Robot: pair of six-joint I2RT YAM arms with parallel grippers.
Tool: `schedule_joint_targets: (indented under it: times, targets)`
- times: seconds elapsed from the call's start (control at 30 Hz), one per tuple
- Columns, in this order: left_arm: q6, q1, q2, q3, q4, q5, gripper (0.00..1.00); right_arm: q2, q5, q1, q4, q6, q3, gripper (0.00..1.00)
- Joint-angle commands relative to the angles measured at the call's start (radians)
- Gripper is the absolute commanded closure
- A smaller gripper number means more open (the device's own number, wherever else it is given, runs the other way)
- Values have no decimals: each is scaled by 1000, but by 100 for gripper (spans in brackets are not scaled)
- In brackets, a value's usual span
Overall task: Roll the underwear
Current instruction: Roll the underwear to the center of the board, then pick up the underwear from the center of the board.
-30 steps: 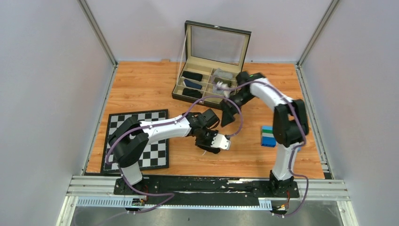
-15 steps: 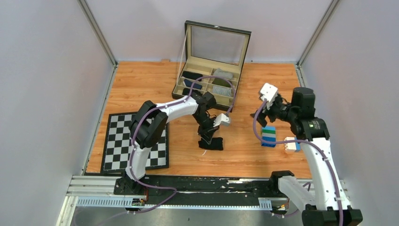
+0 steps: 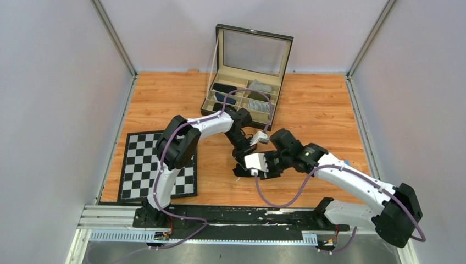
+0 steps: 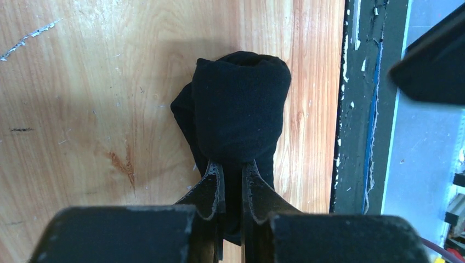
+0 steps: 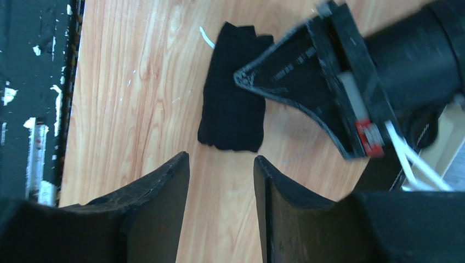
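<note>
Black rolled-up fabric underwear [image 4: 241, 104] lies on the light wood-grain table [image 3: 308, 104], approx. centre of the top view. The left gripper [image 4: 233, 183], jaws nearly together, pinches the roll's near edge at lower centre of its wrist view. The right gripper [image 5: 221, 175] hangs over bare wood just beside the roll, fingers apart. Black-and-white checkerboard mat [image 3: 134, 165] at lower left; dark compartment box w/ raised glass lid [image 3: 254, 50] at top centre.

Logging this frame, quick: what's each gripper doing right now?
Left gripper: shut on the underwear.
Right gripper: open, holding nothing.
</note>
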Motion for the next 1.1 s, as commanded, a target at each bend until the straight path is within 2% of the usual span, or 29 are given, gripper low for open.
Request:
schedule_joint_targets:
  times: [0.0, 0.17, 0.43, 0.67, 0.77, 0.8, 0.83, 0.9, 0.93, 1.0, 1.07]
  targets:
    - [34, -11, 84, -12, -11, -124, 96, 41, 191, 145, 245, -41, -56, 54]
    - [38, -8, 110, 5, -22, -146, 94, 85, 330, 247, 379, -38, -139, 53]
    - [27, 2, 145, 46, -36, -124, 92, 172, 407, 280, 526, 26, -211, 33]
    - [21, 5, 162, 68, -51, -115, 87, 266, 401, 297, 613, 11, -244, 33]
    - [12, 7, 155, 62, -34, -123, 84, 301, 361, 300, 628, 4, -260, 40]
    - [6, 7, 151, 60, -27, -128, 84, 312, 354, 301, 633, 8, -265, 48]
    - [-5, 9, 146, 58, -18, -137, 82, 321, 347, 301, 634, 12, -261, 60]
    - [-47, 18, 121, 52, 9, -159, 78, 342, 317, 291, 600, 2, -230, 89]
    - [-68, 26, 104, 49, 21, -173, 73, 354, 307, 284, 576, 0, -208, 98]
    - [-108, 58, 50, 37, 45, -203, 65, 376, 301, 276, 517, 3, -158, 100]
    - [-130, 107, -34, 20, 53, -217, 53, 384, 294, 276, 431, 3, -100, 100]
